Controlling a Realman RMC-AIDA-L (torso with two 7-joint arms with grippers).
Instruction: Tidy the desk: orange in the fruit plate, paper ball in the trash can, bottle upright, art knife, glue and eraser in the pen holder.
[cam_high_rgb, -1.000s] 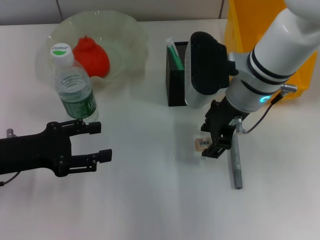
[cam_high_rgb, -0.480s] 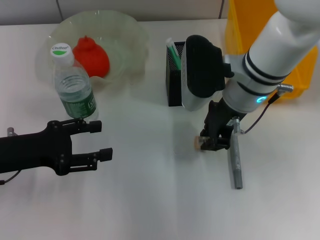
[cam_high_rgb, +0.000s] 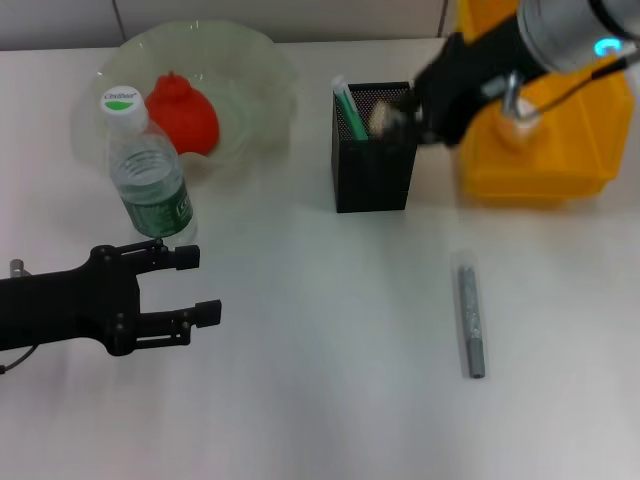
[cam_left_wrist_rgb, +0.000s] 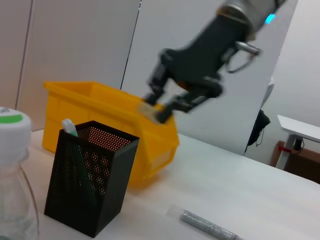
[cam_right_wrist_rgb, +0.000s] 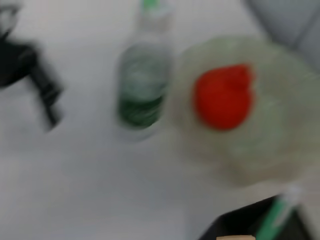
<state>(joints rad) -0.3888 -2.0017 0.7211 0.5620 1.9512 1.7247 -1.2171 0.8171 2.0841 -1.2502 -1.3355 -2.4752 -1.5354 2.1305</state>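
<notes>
Moved since a second ago: right gripper (cam_high_rgb: 400, 118), then low over the tabletop (cam_high_rgb: 320, 400) right of centre at the eraser, now raised at the far-right rim of the pen holder; eraser gone from the tabletop with it.

Right gripper: jaws pinching the eraser (cam_high_rgb: 382, 119), a small beige block, just over the pen holder's open top. Left wrist view shows gripper (cam_left_wrist_rgb: 162, 107) and eraser (cam_left_wrist_rgb: 148, 109) in the air above the holder, clear of its rim; head view alone cannot settle that gap.

Pen holder (cam_high_rgb: 372, 160): black mesh cup, upright, centre-far. Glue (cam_high_rgb: 349, 107), mint green with white end, leaning inside at the left corner.

Trash can (cam_high_rgb: 530, 130): yellow bin, far right, just beside the holder.

Art knife (cam_high_rgb: 470, 315): grey rod, flat on the tabletop, near-right, well apart from the holder.

Fruit plate (cam_high_rgb: 250, 70): pale-green bowl, far left, orange (cam_high_rgb: 183, 112) inside. Right wrist view shows both, blurred, plus a beige sliver at its edge, likely the eraser.

Bottle (cam_high_rgb: 150, 175): upright, white cap, green label, just near of the plate.

Left gripper (cam_high_rgb: 190, 285): near-left, low over the tabletop, jaws spread, holding nothing, near the bottle but apart.

Paper ball: not seen in any view.
</notes>
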